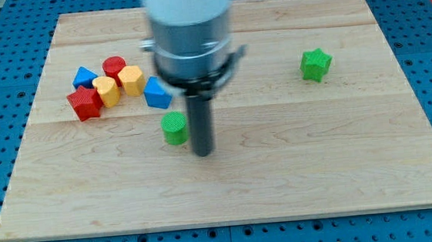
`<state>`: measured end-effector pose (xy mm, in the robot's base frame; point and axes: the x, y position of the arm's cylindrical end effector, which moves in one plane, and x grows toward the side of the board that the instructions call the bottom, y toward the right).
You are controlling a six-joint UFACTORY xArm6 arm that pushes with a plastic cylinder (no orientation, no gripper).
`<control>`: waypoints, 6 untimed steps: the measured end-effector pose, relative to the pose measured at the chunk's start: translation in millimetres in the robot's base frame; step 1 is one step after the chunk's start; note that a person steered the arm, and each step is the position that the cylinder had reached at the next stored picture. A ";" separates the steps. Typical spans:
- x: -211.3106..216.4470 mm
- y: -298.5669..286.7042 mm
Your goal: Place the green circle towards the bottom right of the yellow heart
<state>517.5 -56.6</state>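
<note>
Though near, blue block (157, 93) aside

Green circle (175, 128) showing green, star (316, 64) green too; red cylinder (114, 67), red star (85, 103), two yellow blocks (106, 91) (132, 80), two blue blocks (84, 76) (157, 93); board (319, 159) showing pale woodgrain; my tip (204, 152) looking dark grey.

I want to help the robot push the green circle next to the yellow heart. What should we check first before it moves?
1. Green circle in plain view: ok.
2. My tip near it: ok, just to its right and slightly lower.
3. Tip touching the circle: cannot tell.
4. Yellow heart found: ok, in the cluster at upper left.
5. Spot to the heart's bottom right free: ok, though the blue block sits close by.
6. Green star out of the way: ok, far right.
</note>
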 end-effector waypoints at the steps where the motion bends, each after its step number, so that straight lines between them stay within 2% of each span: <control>1: -30.4 -22.2; 2: -35.9 -17.1; 3: -37.3 46.2; 4: -54.5 34.9; 5: -70.0 -39.7; 6: -59.0 -6.0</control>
